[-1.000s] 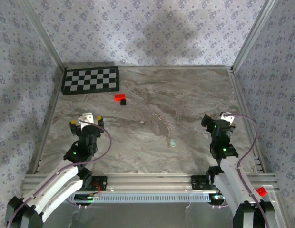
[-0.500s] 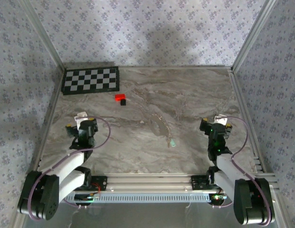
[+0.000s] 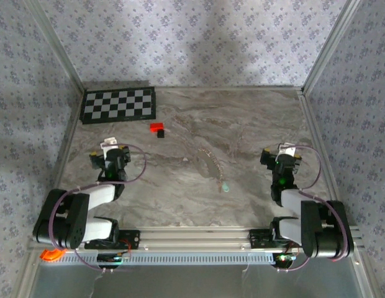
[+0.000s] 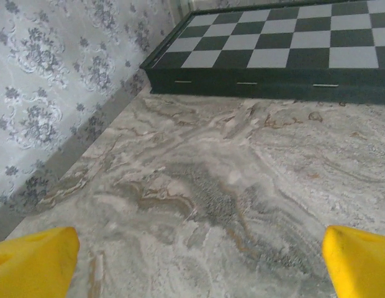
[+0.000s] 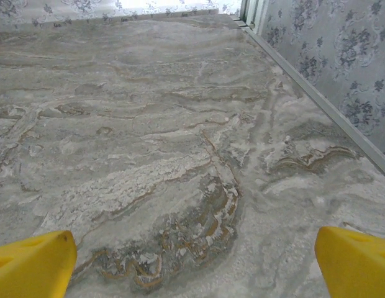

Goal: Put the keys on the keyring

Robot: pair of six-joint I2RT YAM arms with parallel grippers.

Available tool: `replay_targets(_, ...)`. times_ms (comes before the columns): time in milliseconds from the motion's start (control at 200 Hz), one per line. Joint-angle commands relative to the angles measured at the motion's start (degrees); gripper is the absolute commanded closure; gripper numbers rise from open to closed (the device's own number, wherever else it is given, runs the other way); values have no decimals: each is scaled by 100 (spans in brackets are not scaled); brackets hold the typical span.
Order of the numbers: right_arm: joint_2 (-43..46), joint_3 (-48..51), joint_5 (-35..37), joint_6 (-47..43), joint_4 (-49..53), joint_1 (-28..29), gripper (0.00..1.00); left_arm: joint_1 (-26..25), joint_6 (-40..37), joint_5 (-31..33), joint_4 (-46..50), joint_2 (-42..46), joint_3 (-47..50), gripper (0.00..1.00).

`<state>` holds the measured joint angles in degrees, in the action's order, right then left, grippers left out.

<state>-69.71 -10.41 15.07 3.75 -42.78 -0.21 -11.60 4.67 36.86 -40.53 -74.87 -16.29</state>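
Key (image 3: 225, 186) lies flat on the marble table (image 3: 254, 118), mid-table toward the near edge, at the near end of the keyring (image 3: 209, 157), a faint chain trailing toward the back. Cannot tell whether they touch. Left gripper (image 3: 110, 156) sits low at left, fingers (image 4: 34, 261) spread wide, holding nothing. Checkerboard (image 4: 285, 37) is ahead of it, wall (image 4: 49, 93) close on its left. Right gripper (image 3: 280, 158) sits low at right, fingers (image 5: 31, 261) equally wide, empty, side wall (image 5: 329, 49) alongside. Red-and-black block (image 3: 157, 129) lies near the checkerboard, well apart from the key.
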Motion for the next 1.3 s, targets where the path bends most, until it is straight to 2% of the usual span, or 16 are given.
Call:
replay_targets(0,-214,-135,-319,-67,-764,-67,0,74,-305,-120,-734,-167,-146,0)
replay_targets(150,-1109,-7,-376,-6,-1963,-163,0,125,-398,-200,-1017,-230,-57,0)
replay_targets(295,-1423,-382,-479,-162,-1612,-181,0,467,-142,-380,-2045,-677,259,0)
replay_targets(425,-1688,-371,-429,-50,-1842,-207,0,517,-172,-646,-1708,-730,61,0)
replay_targets(565,-1708,-690,-368,-111,-1286,-183,0,518,-345,-1039,-1453,-893,-154,0)
replay_targets(720,-1753,-828,-68,-164,-1133,-66,0,601,-348,-1370,-1309,-958,-256,0)
replay_targets(865,-1787,-974,39,-224,-919,11,0,787,-219,-1751,-734,-1142,-596,0)
replay_targets(915,-1809,-992,124,-254,-902,55,0,924,-179,-1782,-1498,-1499,-481,0)
replay_targets(970,-1809,-989,117,-261,-911,63,0,944,-37,-1870,-627,-1223,-643,0)
replay_targets(1024,-1809,-996,119,-261,-907,65,0,941,-120,-1827,-1276,-1434,-521,0)
replay_targets(1084,-1809,-994,119,-260,-907,65,0,966,-33,-1875,-716,-1257,-644,0)
replay_targets(1134,-1809,-994,122,-261,-911,65,0,984,-61,-1867,-1067,-1361,-570,0)
replay_targets(1294,-1817,-998,135,-321,-909,110,0,992,-36,-1884,-845,-1296,-611,0)
